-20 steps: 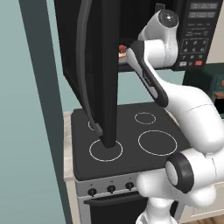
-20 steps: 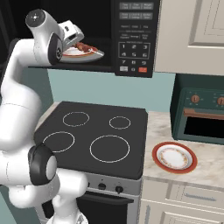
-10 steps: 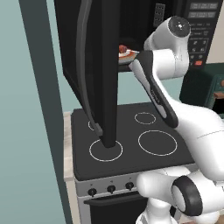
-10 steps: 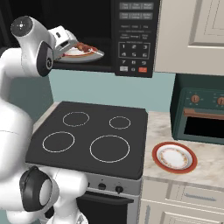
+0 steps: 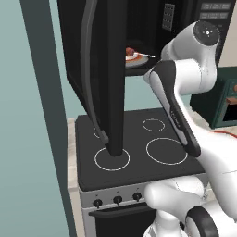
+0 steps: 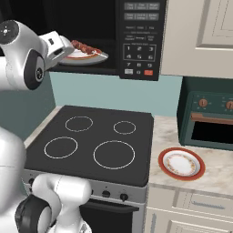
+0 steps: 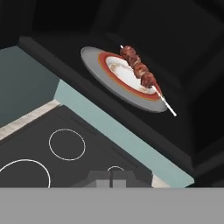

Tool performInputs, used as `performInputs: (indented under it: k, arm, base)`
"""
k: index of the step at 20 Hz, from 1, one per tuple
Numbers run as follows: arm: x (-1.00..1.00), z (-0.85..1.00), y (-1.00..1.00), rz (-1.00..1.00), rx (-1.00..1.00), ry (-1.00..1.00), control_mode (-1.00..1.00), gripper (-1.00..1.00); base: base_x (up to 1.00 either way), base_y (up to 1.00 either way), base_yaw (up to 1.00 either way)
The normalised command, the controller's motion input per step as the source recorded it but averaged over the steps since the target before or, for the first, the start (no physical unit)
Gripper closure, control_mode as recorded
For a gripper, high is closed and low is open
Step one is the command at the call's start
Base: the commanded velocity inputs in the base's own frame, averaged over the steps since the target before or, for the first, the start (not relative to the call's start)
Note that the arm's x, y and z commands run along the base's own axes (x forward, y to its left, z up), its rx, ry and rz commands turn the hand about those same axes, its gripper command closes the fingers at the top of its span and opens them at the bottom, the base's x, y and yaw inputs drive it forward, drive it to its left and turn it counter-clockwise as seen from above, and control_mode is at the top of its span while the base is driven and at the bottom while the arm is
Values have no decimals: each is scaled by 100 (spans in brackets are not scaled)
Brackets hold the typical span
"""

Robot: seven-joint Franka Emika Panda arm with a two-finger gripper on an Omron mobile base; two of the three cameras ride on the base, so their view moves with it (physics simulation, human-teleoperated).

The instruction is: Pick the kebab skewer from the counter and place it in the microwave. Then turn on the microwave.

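- The kebab skewer [image 7: 141, 72], reddish-brown meat chunks on a thin pale stick, lies across a white red-rimmed plate [image 7: 119, 74] on the floor of the large black boxy microwave [image 6: 136, 41], near its front edge.
- The stick's bare tip juts past the plate rim toward the opening.
- The robot's two-finger claw [image 7: 111, 176] is clenched with nothing in it; it hangs outside the cavity, above the black stovetop [image 6: 91, 141], apart from the plate.
- The microwave's dark glass door [image 5: 99, 74] stands wide open, swung out over the stovetop's left side.
- To my eye the placing is done; shutting the door and pressing the grey keypad [image 6: 139, 57] remain.
- Risk: the white arm [image 5: 185, 78] sits close to the opening, so a careless swing could clip the plate or the jutting stick and drag it out.
- Risk: if the stick overhangs the front edge, the closing door might catch it and fail to latch.
- Risk: closed fingertips could slip onto a neighbouring key and miss the small red button [image 6: 148, 72].
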Motion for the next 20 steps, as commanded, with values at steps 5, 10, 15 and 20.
performInputs:
  k: [5,10,15,20]
  arm:
    - [-70,4,0,0,0,-3,-100,100]
    - [-67,1,0,0,0,-4,-100,100]
    - [-64,3,0,0,0,-5,-100,100]
    - [-59,8,3,0,0,-5,-100,100]
  base:
    - [0,0,0]
    - [0,0,0]
    - [0,0,0]
    - [0,0,0]
